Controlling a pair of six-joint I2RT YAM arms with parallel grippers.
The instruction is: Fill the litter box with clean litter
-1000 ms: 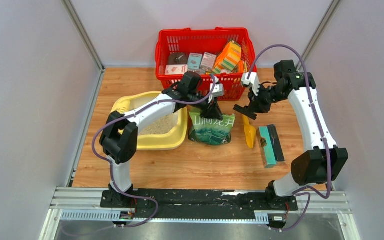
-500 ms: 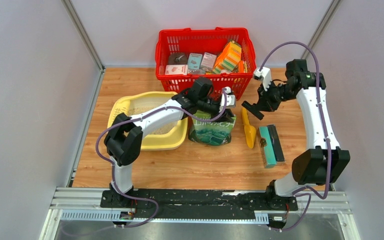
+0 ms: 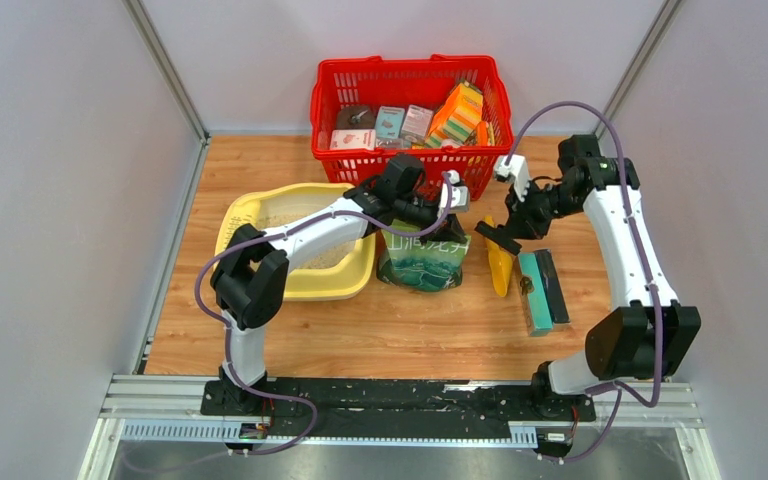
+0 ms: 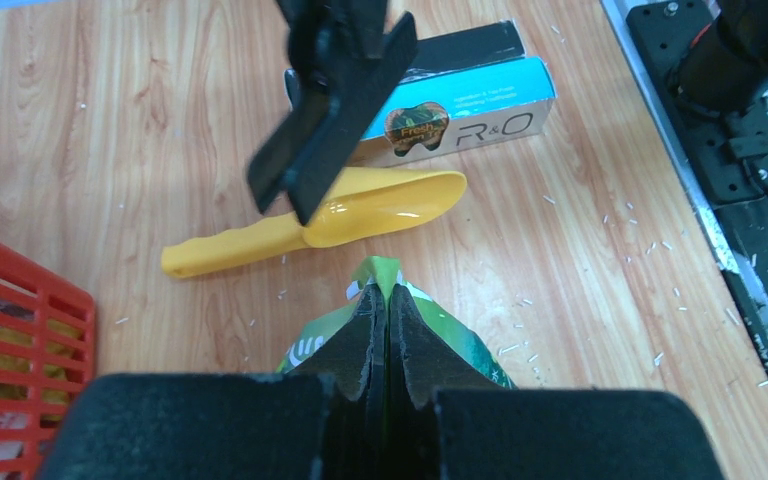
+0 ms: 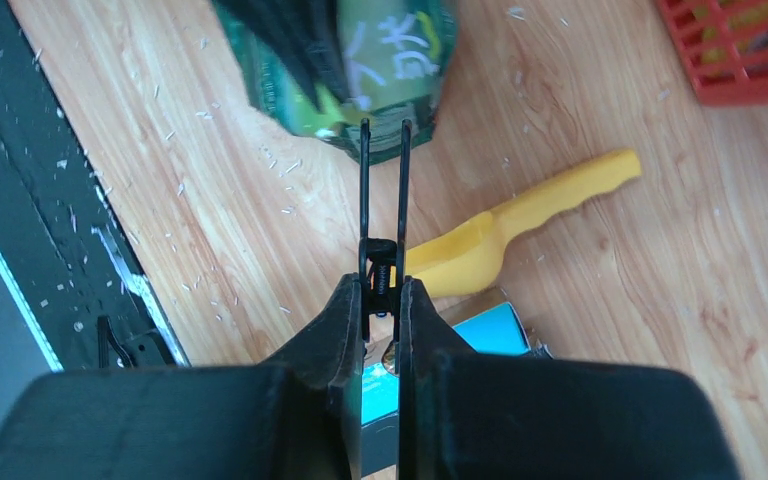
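Note:
The pale-yellow litter box (image 3: 250, 212) lies at the left, with beige clean litter (image 3: 332, 258) in it, partly hidden by my left arm. My left gripper (image 3: 440, 214) reaches over the box and is shut on the top edge of the green bag (image 3: 422, 260). In the left wrist view the gripper (image 4: 387, 300) pinches the bag's folded tip (image 4: 392, 272). My right gripper (image 3: 498, 230) is shut on a black spring clip (image 5: 382, 190), whose two thin plates stand apart just short of the bag (image 5: 385, 60).
A yellow scoop (image 3: 499, 265) lies on the wood right of the bag, under the clip. A teal and black box (image 3: 541, 290) lies beside it. The red basket (image 3: 410, 75) of packets stands at the back. Loose grains dot the table.
My right gripper swung out to the right, then came down and left with the clip toward the bag's top. My left gripper shifted right, still holding the bag.

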